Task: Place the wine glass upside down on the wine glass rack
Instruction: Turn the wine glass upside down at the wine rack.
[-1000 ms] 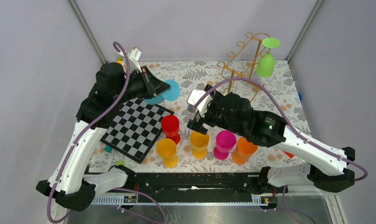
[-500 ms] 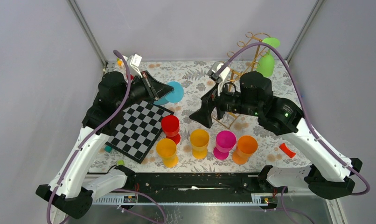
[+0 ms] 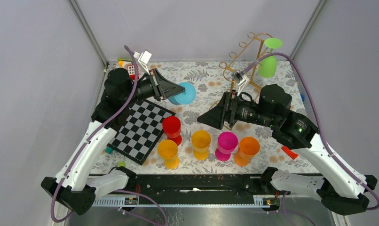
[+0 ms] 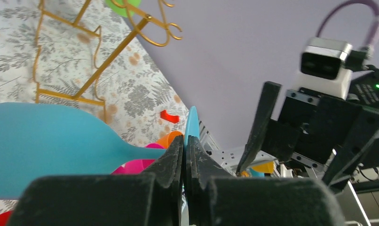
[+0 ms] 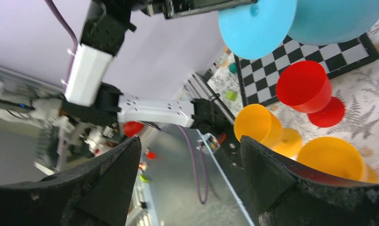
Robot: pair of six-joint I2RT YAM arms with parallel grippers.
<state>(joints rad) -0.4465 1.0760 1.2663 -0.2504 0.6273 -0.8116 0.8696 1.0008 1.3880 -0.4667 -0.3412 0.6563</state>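
Note:
My left gripper (image 3: 177, 88) is shut on the flat foot of a blue wine glass (image 3: 184, 93) and holds it upside down above the table's back left. In the left wrist view the jaws (image 4: 184, 141) pinch the thin foot edge, with the blue bowl (image 4: 46, 141) to the left. The gold wire rack (image 3: 246, 56) stands at the back right, and a green glass (image 3: 267, 66) hangs upside down from it. My right gripper (image 3: 204, 117) is open and empty, pointing left at the blue glass (image 5: 256, 26) from a short way off.
Red (image 3: 171, 127), orange-yellow (image 3: 168, 151), yellow (image 3: 201, 141), magenta (image 3: 226, 142) and orange (image 3: 246, 149) cups stand in a row near the front. A checkerboard (image 3: 138, 129) lies at the left. A small red piece (image 3: 288, 152) lies at the right. Walls enclose the table.
My right gripper has risen a little and turned. My left gripper has carried the blue glass a little to the right.

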